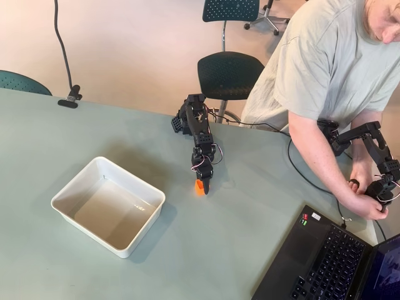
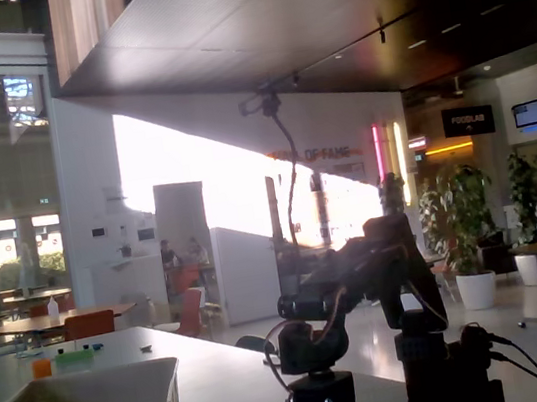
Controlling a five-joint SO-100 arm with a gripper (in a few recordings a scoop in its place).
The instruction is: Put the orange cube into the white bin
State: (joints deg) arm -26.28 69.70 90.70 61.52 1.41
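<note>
The white bin (image 1: 107, 205) is sitting empty on the pale green desk (image 1: 56, 137) in the overhead view, its long axis running diagonally from upper left to lower right. Well apart to its right, the orange cube (image 1: 199, 186) is resting on the desk, not yet pinched, at the tip of the black end effector (image 1: 203, 185), though the fingers are too small to tell apart. Bare desk is lying between cube and bin. A laptop (image 1: 325, 262) is occupying the lower right corner.

The orange cube (image 1: 199, 187) is tiny and bright, sitting on the surface to the right of the white bin (image 1: 73, 187) in the overhead view, apart from it. The bin is a shallow, glossy rectangular tub with rounded corners, upright and set at an angle.
</note>
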